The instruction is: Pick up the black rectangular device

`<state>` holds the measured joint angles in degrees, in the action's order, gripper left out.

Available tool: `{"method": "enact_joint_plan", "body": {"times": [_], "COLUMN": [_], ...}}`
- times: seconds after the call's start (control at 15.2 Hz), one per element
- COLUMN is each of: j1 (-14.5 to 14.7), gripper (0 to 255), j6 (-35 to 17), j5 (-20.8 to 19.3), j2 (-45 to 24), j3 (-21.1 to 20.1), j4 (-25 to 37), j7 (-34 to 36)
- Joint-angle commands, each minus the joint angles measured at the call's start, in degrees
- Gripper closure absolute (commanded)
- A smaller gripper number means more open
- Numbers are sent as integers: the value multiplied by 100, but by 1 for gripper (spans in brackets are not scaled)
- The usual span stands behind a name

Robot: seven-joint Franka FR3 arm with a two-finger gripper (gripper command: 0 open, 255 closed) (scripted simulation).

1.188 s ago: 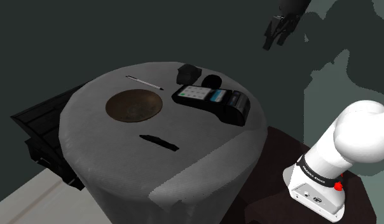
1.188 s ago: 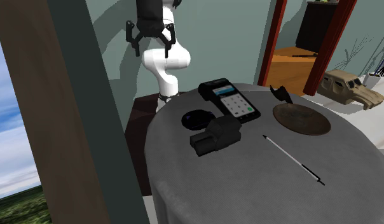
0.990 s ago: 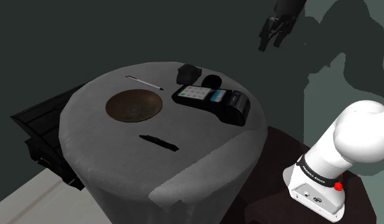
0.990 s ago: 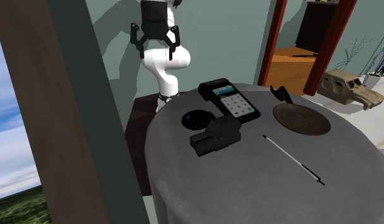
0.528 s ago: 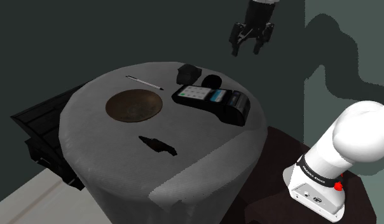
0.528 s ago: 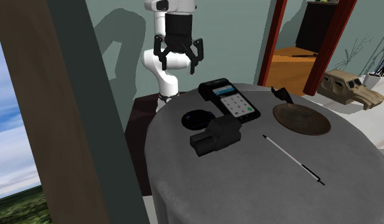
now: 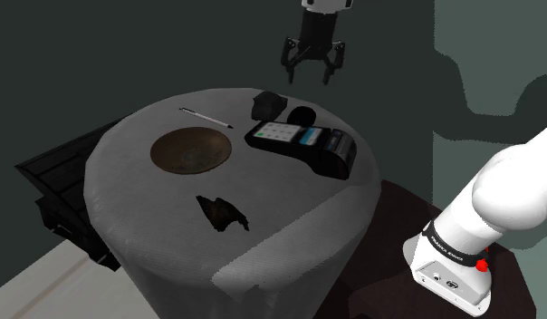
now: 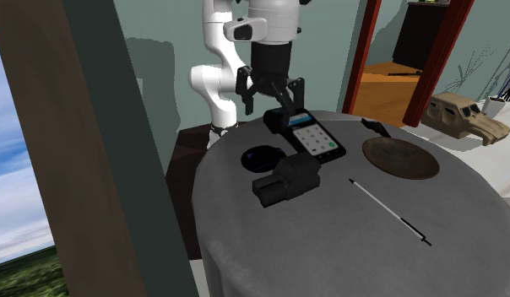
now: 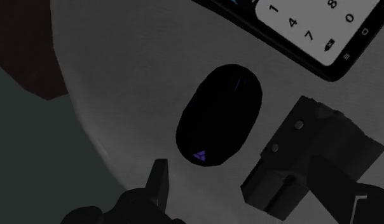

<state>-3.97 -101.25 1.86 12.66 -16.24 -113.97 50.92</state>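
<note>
The black rectangular device (image 8: 285, 180) lay flat, long axis slanting toward the second exterior view's upper right. Gripper (image 8: 270, 103), wide open and empty, had swung in over the table (image 8: 346, 245).

white rounded arm (image 7: 512, 195), dark joints, black pincer (image 7: 310, 74), red button (image 7: 483, 265) on base
</note>
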Motion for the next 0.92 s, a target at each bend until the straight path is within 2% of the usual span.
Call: {"method": "enact_joint_plan", "body": {"times": [0.0, 0.4, 0.86], "j1": [-23, 68, 79], "gripper": [0, 0, 0], "j6": [-27, 65, -383], "j5": [-47, -309, -325], "j2": [-500, -2040, -2100], "j3": [-139, -278, -260], "j4": [400, 1831, 1438], "j7": [620, 2220, 2245]}}
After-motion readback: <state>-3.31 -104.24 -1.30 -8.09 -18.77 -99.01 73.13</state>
